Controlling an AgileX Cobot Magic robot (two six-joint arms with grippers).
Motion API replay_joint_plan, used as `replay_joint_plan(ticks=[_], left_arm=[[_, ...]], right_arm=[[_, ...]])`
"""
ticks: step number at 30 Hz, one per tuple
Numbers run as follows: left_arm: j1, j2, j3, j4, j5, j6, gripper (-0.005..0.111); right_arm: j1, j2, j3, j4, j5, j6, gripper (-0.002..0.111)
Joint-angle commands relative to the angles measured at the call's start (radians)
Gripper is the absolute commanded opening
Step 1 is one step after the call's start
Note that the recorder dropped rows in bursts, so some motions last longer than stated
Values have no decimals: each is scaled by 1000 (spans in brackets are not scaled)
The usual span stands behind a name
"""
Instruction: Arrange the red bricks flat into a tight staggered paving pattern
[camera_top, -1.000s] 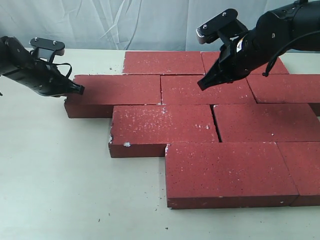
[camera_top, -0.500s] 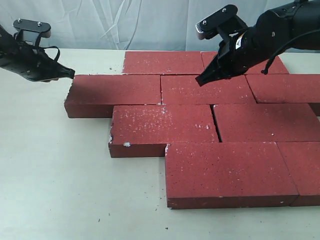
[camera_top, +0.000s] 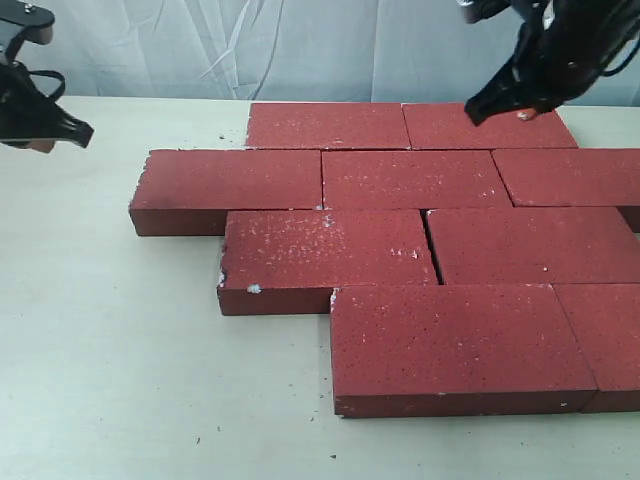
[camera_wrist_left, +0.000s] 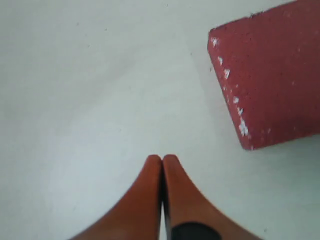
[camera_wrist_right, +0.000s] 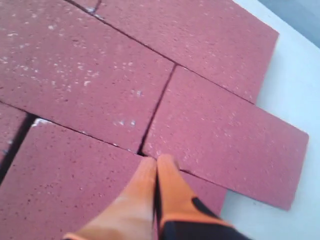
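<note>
Several dark-red bricks (camera_top: 326, 247) lie flat on the pale table in staggered rows, edges close together, with a narrow gap between two in the third row. My left gripper (camera_top: 82, 136) hovers shut over bare table, left of the leftmost brick (camera_top: 232, 180), whose chipped corner (camera_wrist_left: 240, 125) shows in the left wrist view beside the tips (camera_wrist_left: 162, 159). My right gripper (camera_top: 473, 116) is raised over the second and third rows from the back. It is shut and empty, its tips (camera_wrist_right: 156, 161) above a joint between bricks (camera_wrist_right: 215, 135).
A pale curtain (camera_top: 260, 45) hangs behind the table. Bare tabletop (camera_top: 110, 350) stretches along the left and front of the bricks. Small dark specks dot the front of the table. The bricks run out of view on the right.
The left gripper has drawn back from the leftmost brick's corner, up and to the left. The right gripper has lifted and moved right.
</note>
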Motion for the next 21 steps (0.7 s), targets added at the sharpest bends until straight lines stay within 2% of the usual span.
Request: replay_joint_plan(ticks=[1, 4, 7, 9, 13, 21], left_arm=[[2, -120, 23, 69, 59, -72, 0], [2, -226, 72, 45, -21, -72, 0], [2, -330, 123, 14, -46, -72, 0], [2, -375, 153, -3, -73, -72, 0], [0, -508, 292, -31, -221, -72, 0], [0, -744, 408, -72, -262, -72, 0]], right_arm=[[-125, -109, 48, 70, 35, -5, -1], [-220, -201, 128, 136, 14, -39, -1], [-288, -331, 261, 146, -116, -22, -1], [-288, -388, 321, 146, -183, -22, -1], [-288, -535, 473, 167, -322, -22, -1], [-288, -819, 685, 188, -529, -22, -1]])
